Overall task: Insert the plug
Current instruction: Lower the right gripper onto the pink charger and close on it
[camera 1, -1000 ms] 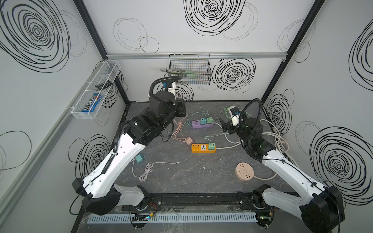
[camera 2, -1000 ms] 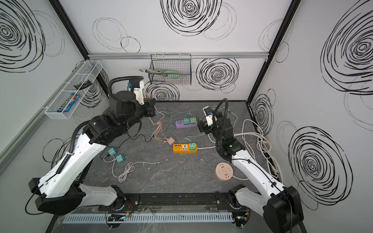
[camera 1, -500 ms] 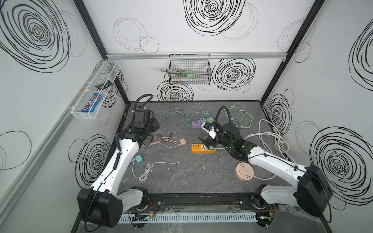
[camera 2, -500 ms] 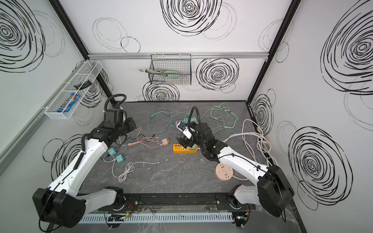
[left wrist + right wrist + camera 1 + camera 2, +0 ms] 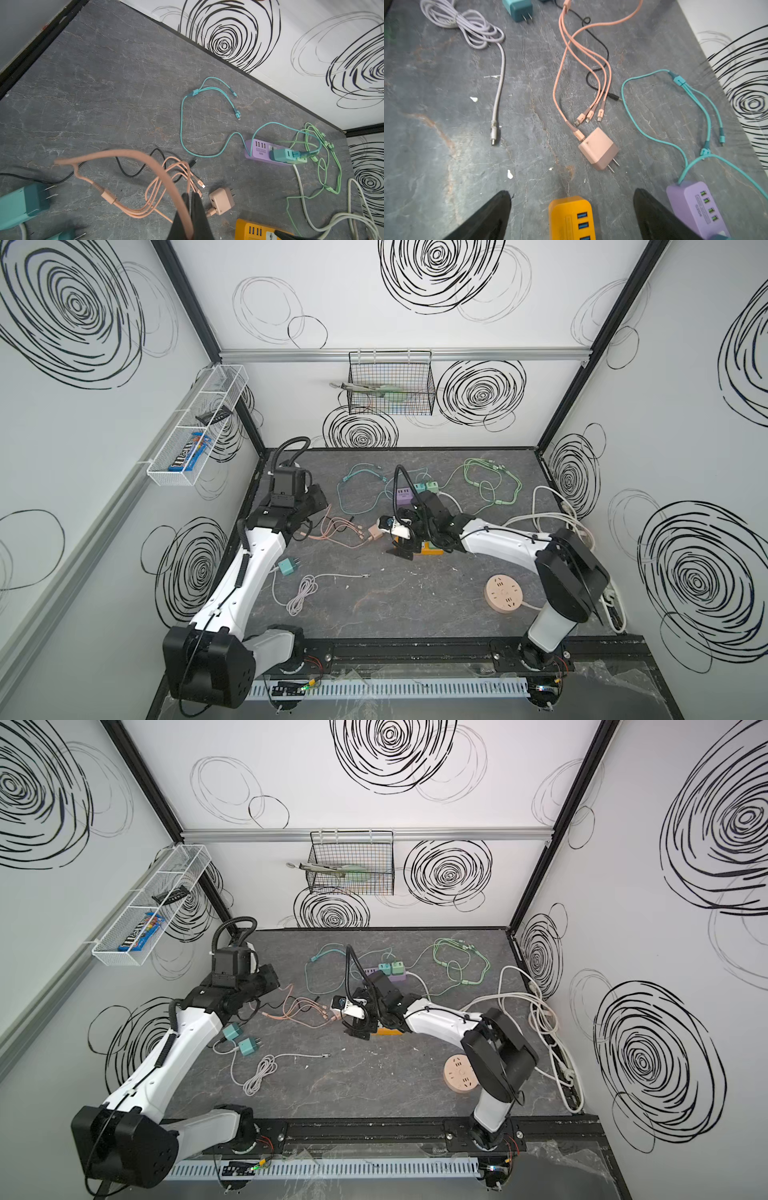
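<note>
While the left tool [image 5: 191, 196] pinches shut on the pink cable [image 5: 128, 153], the right tool [image 5: 571, 193] gapes wide, one finger on either side of the orange power strip [image 5: 571, 218]. One pink charger plug [image 5: 598, 149] lies unplugged on the desk [image 5: 446, 124], just ahead of that strip. Two teal plugs [image 5: 249, 1046] lie loose, and two chargers [image 5: 287, 154] sit in the purple strip [image 5: 691, 207].

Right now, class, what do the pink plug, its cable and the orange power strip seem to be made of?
Pink plug: likely moulded plastic, matte, smooth rounded faces; prongs look like bare metal.
Pink cable: apparently soft rubber or silicone sheath, dull, smooth.
Orange power strip: probably hard plastic, satin, even colour.
</note>
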